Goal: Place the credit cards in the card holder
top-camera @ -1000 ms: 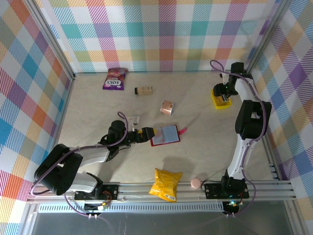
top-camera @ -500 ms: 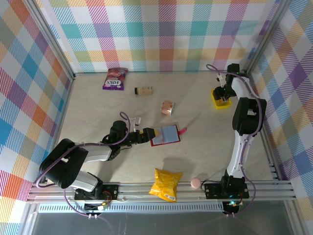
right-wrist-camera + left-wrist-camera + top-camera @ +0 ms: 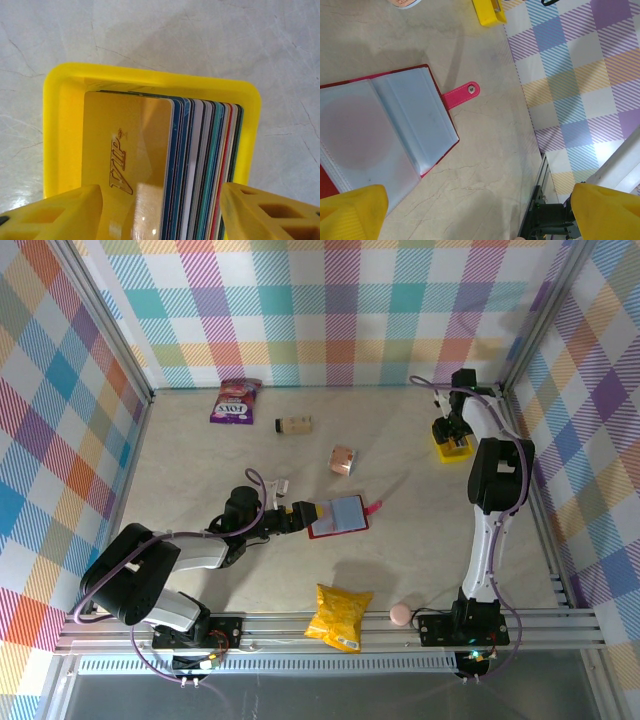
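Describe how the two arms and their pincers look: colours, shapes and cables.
Both the left arm and the right arm have pale silver-white links between bulky black joint housings. A thin mauve cable runs loosely along each arm. The left pincer and the right pincer each have two blocky yellow fingers with a finely ridged surface.

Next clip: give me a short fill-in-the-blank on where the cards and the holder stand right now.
1. The card holder lies ___ on the table, clear pockets facing up.
2. The credit cards stand on edge, packed in a ___ tray.
3. The gold front card reads ___.
Missing words: open; yellow; VIP
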`<state>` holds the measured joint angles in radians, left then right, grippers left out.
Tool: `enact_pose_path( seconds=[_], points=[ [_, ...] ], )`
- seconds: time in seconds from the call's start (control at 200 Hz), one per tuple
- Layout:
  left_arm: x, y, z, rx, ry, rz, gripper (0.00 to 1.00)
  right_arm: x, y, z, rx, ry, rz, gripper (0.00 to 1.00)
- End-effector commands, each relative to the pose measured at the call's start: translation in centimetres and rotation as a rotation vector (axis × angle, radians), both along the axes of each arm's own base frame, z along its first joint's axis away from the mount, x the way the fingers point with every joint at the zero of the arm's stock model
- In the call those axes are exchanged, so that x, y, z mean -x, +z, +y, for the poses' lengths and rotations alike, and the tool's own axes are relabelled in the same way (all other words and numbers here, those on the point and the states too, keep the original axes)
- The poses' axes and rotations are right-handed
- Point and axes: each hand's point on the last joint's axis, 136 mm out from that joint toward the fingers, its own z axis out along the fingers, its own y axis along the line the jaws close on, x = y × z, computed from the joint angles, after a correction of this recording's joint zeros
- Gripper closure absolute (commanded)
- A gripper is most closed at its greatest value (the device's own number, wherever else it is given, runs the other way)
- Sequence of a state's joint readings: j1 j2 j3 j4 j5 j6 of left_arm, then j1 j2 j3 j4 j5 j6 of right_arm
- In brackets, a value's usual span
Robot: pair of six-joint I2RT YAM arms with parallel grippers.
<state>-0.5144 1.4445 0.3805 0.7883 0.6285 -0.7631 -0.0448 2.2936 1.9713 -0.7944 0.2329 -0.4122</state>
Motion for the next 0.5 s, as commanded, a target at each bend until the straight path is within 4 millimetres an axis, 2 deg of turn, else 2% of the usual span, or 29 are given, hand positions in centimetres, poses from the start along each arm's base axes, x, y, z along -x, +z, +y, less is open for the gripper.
enact_pose_path(
  seconds=[0.0,0.195,0.495],
  points=[
    [-0.5,1.3,-0.1,0.018,-0.007,-0.042,0.06,-0.4,-0.3,-0.2,0.032,0.014,0.006,0.38],
    [-0.5,1.1,-0.1,0.014,-0.007,-0.036,0.07,-0.5,-0.4,-0.4,0.045,0.009,0.005,0.43],
    [-0.7,0.2,-0.1,-0.005,-0.005,-0.016,0.07,-0.8,0.4,-1.0,0.084,0.007,-0.027,0.63]
  ],
)
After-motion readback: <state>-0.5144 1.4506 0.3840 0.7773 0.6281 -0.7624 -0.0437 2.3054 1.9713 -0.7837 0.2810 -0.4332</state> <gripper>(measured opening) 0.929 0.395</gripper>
